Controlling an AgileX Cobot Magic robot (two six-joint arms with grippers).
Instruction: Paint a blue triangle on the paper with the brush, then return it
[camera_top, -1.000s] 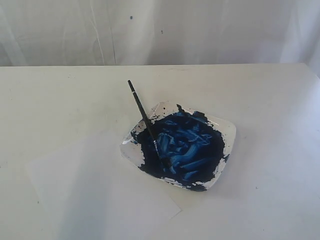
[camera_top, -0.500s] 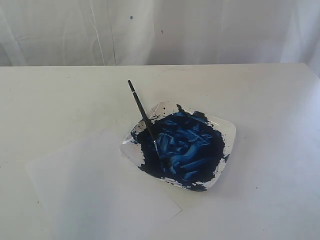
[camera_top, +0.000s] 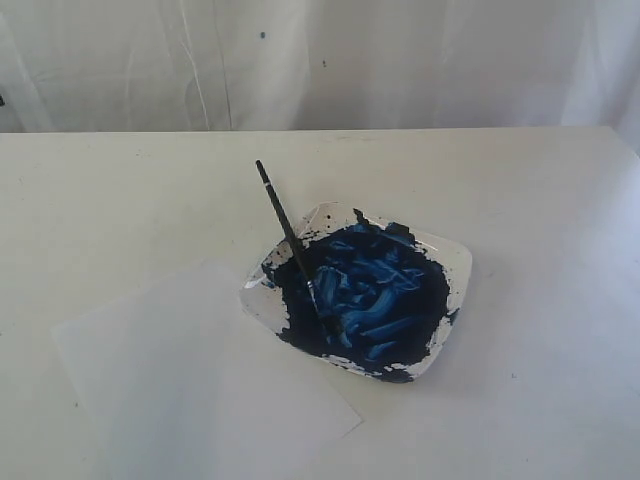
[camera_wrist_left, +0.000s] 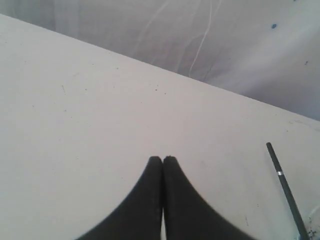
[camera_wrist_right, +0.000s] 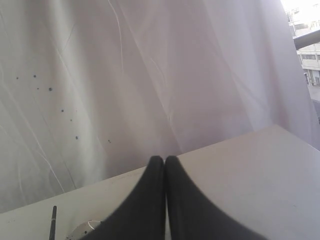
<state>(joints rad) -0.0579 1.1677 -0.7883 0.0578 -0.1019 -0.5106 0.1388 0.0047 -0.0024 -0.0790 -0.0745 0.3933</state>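
Noting a shadow has lifted off the paper (camera_top: 200, 380) beside the plate (camera_top: 455, 265); sheet blank. Brush (camera_top: 284, 225) leans in the plate, tip in paint. Left gripper (camera_wrist_left: 162, 159) and right gripper (camera_wrist_right: 164, 158) pressed together, empty. I judge painting unstarted.

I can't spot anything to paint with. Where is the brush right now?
In the exterior view the brush rests mid-frame, tip in the paint plate, handle slanting up-left; the paper lies beside the plate's left edge.
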